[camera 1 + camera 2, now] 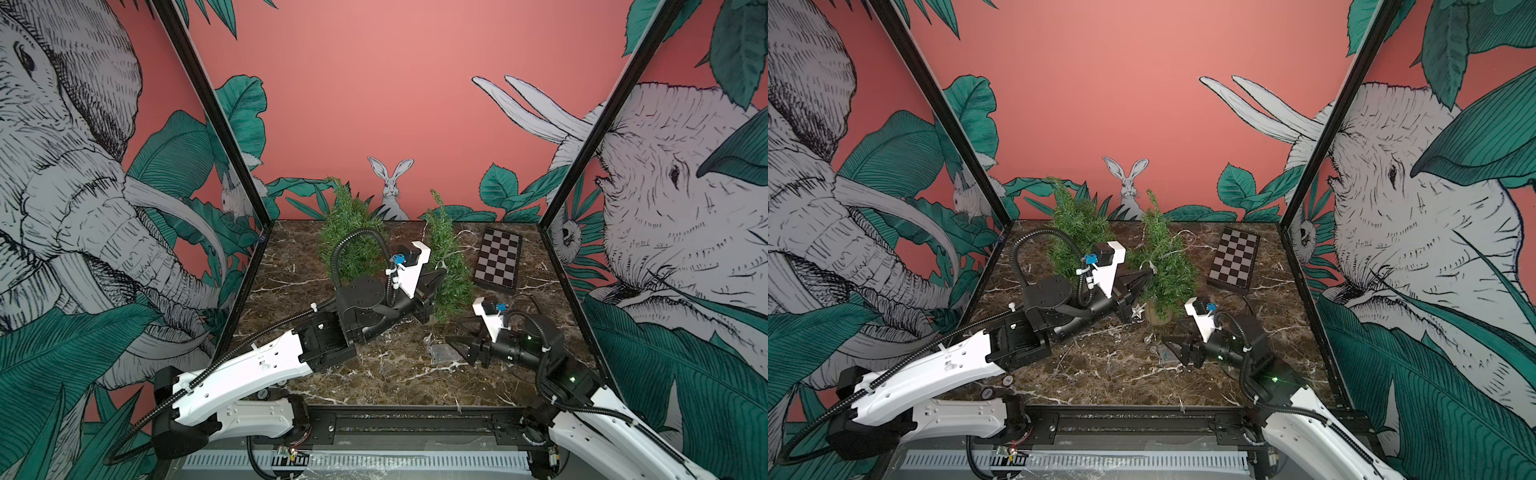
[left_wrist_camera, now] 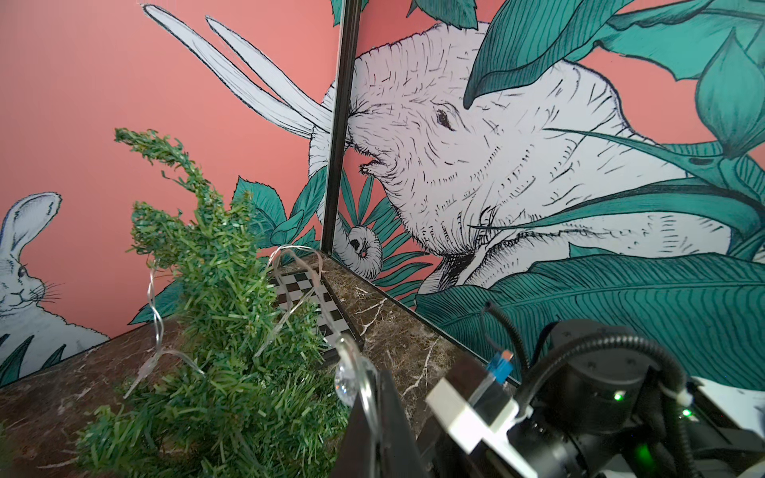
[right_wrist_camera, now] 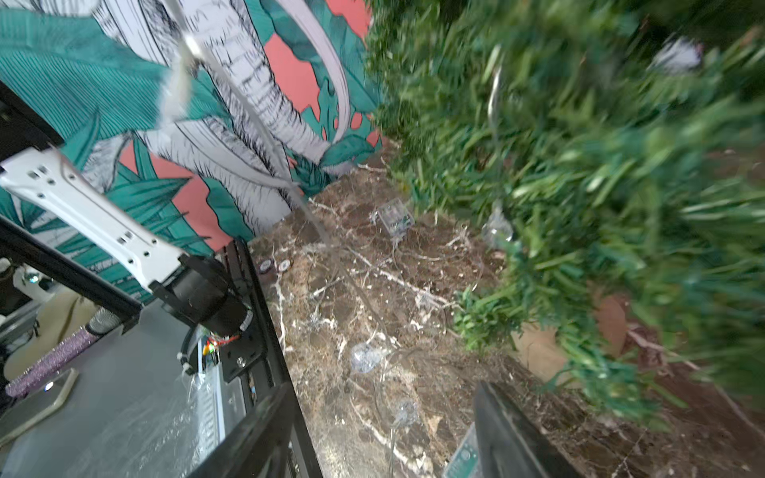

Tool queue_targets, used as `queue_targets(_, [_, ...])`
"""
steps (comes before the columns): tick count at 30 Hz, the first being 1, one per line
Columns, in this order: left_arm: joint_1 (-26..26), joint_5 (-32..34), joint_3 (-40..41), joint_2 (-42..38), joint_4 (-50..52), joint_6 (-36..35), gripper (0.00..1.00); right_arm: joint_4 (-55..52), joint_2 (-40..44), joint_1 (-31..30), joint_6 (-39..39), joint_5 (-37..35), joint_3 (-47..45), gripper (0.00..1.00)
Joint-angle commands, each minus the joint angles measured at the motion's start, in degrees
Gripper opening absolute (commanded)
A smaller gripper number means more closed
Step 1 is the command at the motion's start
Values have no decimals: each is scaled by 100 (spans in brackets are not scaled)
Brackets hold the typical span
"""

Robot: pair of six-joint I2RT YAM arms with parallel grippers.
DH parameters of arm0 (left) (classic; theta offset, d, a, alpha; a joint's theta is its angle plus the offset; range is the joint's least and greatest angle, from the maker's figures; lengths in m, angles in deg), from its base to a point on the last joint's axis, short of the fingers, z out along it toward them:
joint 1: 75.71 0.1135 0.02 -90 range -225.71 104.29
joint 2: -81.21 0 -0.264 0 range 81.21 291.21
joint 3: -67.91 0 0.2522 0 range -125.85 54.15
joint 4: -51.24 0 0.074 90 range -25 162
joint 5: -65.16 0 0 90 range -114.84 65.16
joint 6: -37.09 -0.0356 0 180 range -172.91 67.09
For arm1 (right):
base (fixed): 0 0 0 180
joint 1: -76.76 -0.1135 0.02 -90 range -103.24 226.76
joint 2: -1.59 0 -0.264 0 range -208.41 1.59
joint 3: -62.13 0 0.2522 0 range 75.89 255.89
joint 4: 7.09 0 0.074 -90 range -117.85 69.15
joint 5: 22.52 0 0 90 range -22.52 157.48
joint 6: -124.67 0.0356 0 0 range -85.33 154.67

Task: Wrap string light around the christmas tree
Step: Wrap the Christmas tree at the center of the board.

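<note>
A small green christmas tree [image 1: 451,266] [image 1: 1167,266] stands mid-table on a tan base. The string light [image 2: 289,298], a thin clear wire with clear bulbs, loops over its branches and trails onto the table [image 3: 364,358]. My left gripper [image 1: 440,277] [image 1: 1147,274] [image 2: 383,378] is at the tree's left side, shut on the wire just behind a bulb [image 2: 345,383]. My right gripper [image 1: 455,345] [image 1: 1170,347] [image 3: 381,418] hovers low over the table in front of the tree, open, with loose wire, a bulb [image 3: 405,409] and the clear battery box on the marble below it.
A second green tree [image 1: 353,237] [image 1: 1075,232] stands behind the left arm. A folded chessboard [image 1: 498,259] [image 1: 1235,259] lies at the back right. A clear battery box [image 1: 442,354] [image 1: 1166,354] sits by the right gripper's fingers. Walls enclose three sides of the marble table [image 1: 374,374].
</note>
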Motion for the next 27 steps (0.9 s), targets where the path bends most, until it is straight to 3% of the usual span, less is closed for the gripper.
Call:
queue_targets(1, [-22, 58, -199, -8, 45, 91, 0, 622, -252, -355, -43, -727, -148, 70])
queue_targets(12, [-22, 115, -243, -17, 44, 144, 0, 1145, -358, -1502, 333, -2088, -1004, 73])
queue_targets(20, [-21, 109, -304, -1, 20, 187, 0, 1434, -827, -1915, 506, -2835, -1395, 68])
queue_targets(24, [-20, 133, -330, 14, 5, 197, 0, 1437, -919, -1980, 546, -3192, -1500, 59])
queue_targets(27, [-22, 197, -319, -10, 21, 183, 0, 1347, -848, -1994, 526, -3426, -1450, 38])
